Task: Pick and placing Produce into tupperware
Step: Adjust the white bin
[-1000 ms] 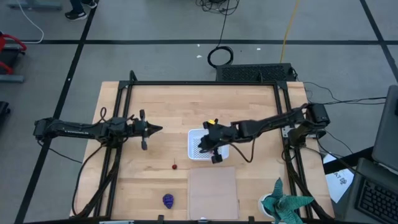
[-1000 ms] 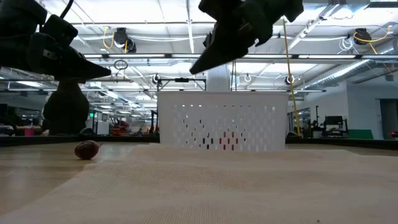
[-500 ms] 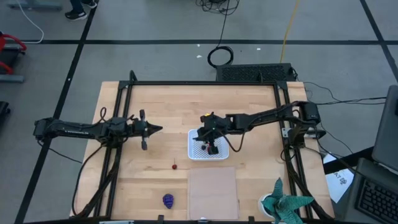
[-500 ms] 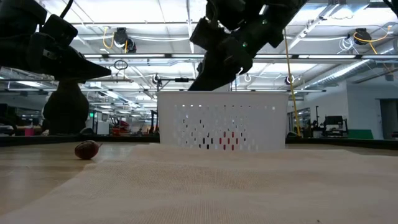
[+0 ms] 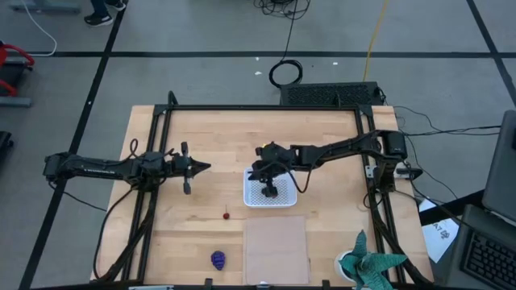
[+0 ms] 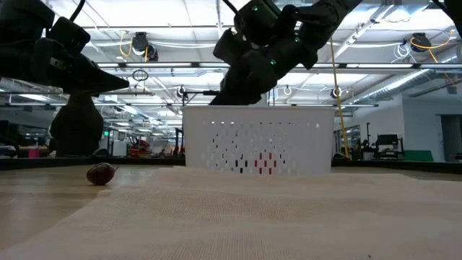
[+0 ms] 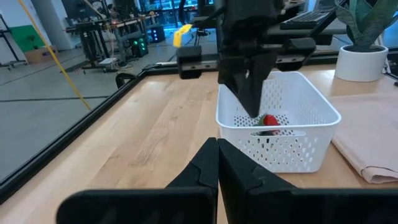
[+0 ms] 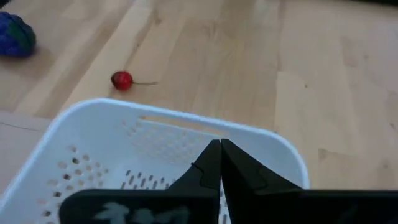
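Note:
The white tupperware stands mid-table, and its perforated wall faces the low view. A red strawberry lies inside it. The small red cherry lies on the wood left of the tub. The purple grape bunch rests near the table's near edge. No dark berry shows. My right gripper is shut and hovers over the tub, fingers pointing down just above its rim. My left gripper waits shut to the tub's left.
A flat pale tan panel lies just near-side of the tub. A teal-and-white plant in a white pot stands at the near right corner. Black frame rails border the table. Bare wood lies between tub and left gripper.
My right gripper has moved from over the tub's left side toward the table's left and far side, over the tub's far left edge, and has come down closer to its rim while tipping more upright. The left arm and the fruits have stayed still.

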